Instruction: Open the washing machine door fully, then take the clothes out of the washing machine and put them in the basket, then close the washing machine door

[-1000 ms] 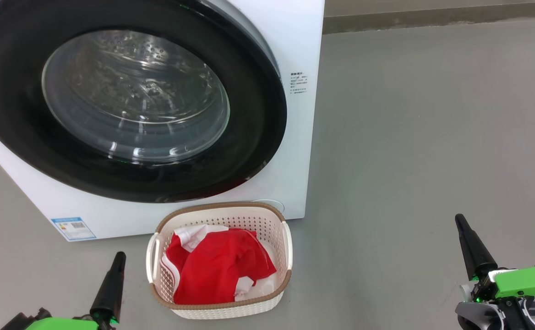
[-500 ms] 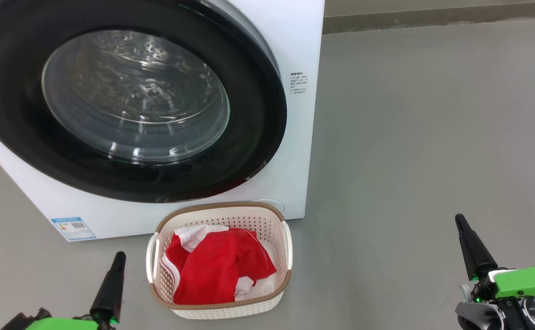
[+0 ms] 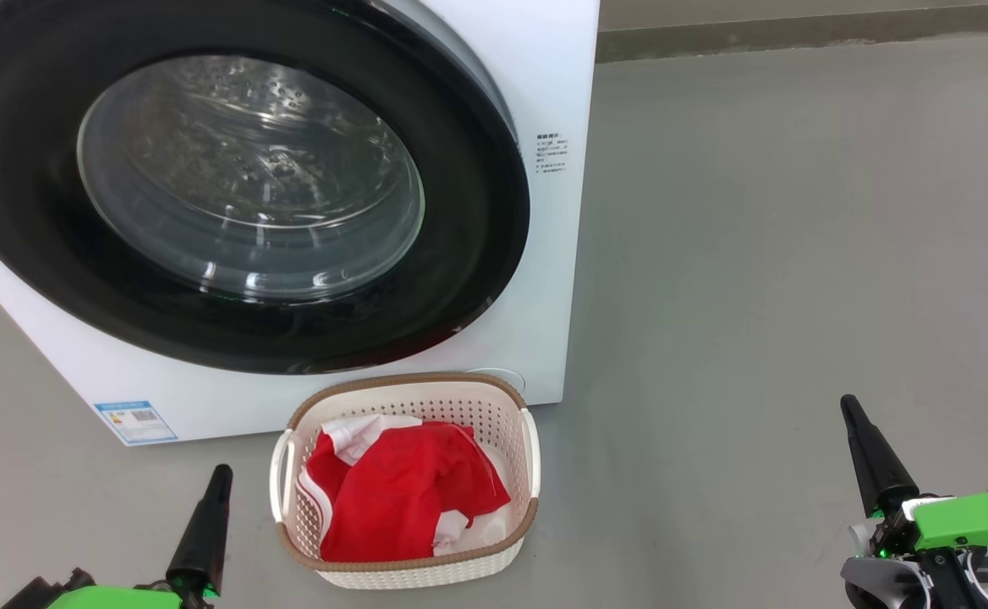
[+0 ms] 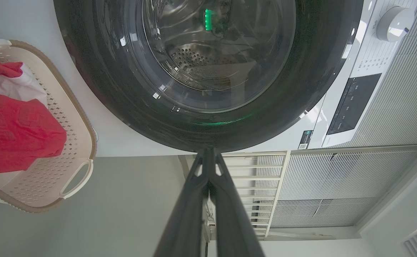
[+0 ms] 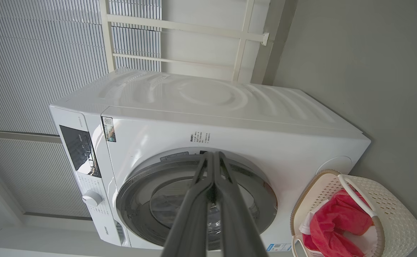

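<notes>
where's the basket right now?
Head view, lower centre: the basket sits on the floor just in front of the washing machine, holding the red clothes, nearer the left gripper than the right gripper.

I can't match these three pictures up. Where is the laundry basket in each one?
Head view: basket at bottom centre, on the floor below the washing machine door.
Left wrist view: basket at the left edge, partly cut off.
Right wrist view: basket in the bottom right corner.
Shared landmark: the round glass door beside it.
</notes>
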